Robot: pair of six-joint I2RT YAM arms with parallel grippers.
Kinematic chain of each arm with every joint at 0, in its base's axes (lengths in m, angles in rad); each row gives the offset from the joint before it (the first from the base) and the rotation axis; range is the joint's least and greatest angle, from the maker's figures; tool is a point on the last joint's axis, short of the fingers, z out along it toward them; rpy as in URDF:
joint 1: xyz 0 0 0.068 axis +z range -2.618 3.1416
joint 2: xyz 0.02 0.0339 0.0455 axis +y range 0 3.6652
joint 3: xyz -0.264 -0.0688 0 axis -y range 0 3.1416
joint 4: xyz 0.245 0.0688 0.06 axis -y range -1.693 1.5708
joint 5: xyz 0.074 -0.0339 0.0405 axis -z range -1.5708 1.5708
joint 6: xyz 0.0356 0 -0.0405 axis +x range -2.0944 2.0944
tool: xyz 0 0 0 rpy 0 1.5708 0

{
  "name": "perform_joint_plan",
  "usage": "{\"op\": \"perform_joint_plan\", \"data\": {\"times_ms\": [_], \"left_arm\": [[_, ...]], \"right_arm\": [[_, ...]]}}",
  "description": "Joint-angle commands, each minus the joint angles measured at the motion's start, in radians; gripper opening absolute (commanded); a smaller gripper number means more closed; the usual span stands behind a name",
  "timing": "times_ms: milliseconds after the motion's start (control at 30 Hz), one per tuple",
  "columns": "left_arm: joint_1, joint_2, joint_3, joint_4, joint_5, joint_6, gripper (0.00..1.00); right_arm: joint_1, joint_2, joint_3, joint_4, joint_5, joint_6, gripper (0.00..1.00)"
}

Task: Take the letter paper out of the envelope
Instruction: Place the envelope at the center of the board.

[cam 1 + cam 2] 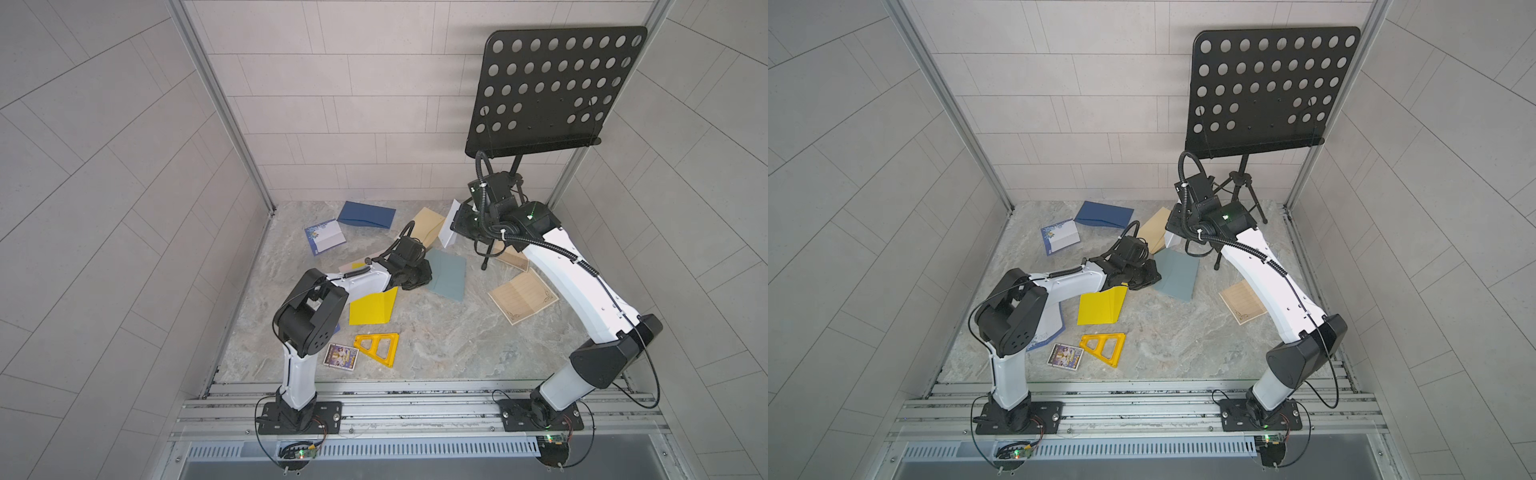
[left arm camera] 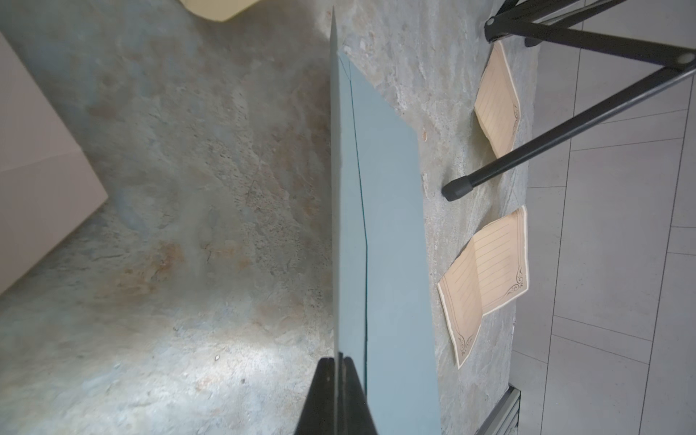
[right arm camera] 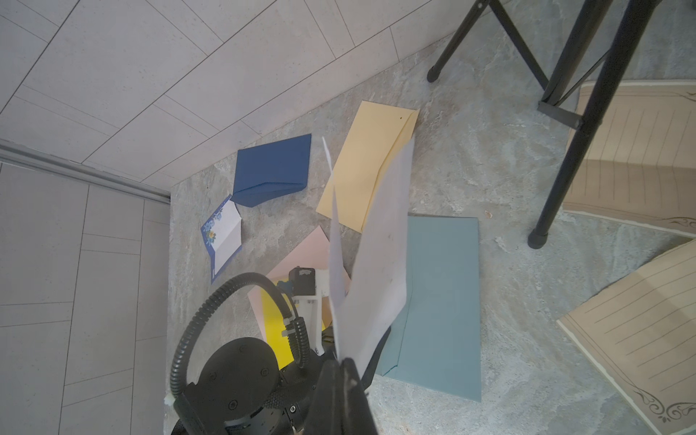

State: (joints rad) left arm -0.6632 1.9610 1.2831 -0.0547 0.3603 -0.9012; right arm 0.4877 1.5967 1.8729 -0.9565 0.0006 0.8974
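While the left hand (image 2: 341, 363) holds the grey-blue envelope (image 2: 388, 226), jaws closed on its edge, the right hand (image 3: 343, 363) clamps the white letter paper (image 3: 376, 263), raised clear. Extraction looks complete.

- You have a marbled grey tabletop (image 1: 449, 345).
- Lying on it you have:
- navy envelope (image 1: 365, 215)
- floral sheet (image 1: 326, 236)
- blue-grey envelope (image 1: 449, 274)
- yellow envelope (image 1: 372, 307)
- yellow triangle frame (image 1: 388, 358)
- picture card (image 1: 341, 356)
- lined beige sheet (image 1: 523, 298)

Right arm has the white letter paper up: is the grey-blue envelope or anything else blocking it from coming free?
Nothing visible does. The right pincer is shut on the white letter paper, which hangs in the air, clear of the grey-blue envelope. The left pincer grips that envelope's edge.
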Motion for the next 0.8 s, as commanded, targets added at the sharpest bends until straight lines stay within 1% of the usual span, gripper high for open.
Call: {"op": "perform_joint_plan", "data": {"times_ms": [0,167,200,333,367,500,567,667,767], "left_arm": [[0.004,0.035,0.029,0.038,0.010,-0.045,0.00],[0.002,0.060,0.013,0.051,0.027,-0.086,0.00],[0.004,0.063,0.004,0.060,0.030,-0.098,0.02],[0.003,0.069,-0.003,0.055,0.044,-0.118,0.23],[0.003,0.061,-0.005,0.045,0.041,-0.115,0.32],[0.008,0.017,-0.013,-0.001,0.018,-0.102,0.52],[0.011,-0.014,-0.016,-0.023,0.009,-0.094,0.58],[0.021,-0.066,-0.018,-0.054,-0.003,-0.082,0.64],[0.038,-0.126,-0.019,-0.089,-0.020,-0.076,0.65]], "right_arm": [[-0.006,-0.031,-0.013,-0.001,-0.005,-0.003,0.00],[-0.015,-0.031,-0.019,0.001,-0.007,-0.005,0.00],[-0.016,-0.029,-0.020,0.002,-0.009,-0.005,0.00],[-0.019,-0.024,-0.024,0.009,-0.016,-0.002,0.00],[-0.019,-0.023,-0.027,0.012,-0.021,-0.001,0.00],[-0.020,-0.021,-0.032,0.018,-0.027,-0.001,0.00],[-0.018,-0.021,-0.032,0.018,-0.028,-0.003,0.00],[-0.020,-0.020,-0.033,0.021,-0.038,-0.005,0.00],[-0.021,-0.020,-0.037,0.036,-0.062,-0.011,0.00]]}}
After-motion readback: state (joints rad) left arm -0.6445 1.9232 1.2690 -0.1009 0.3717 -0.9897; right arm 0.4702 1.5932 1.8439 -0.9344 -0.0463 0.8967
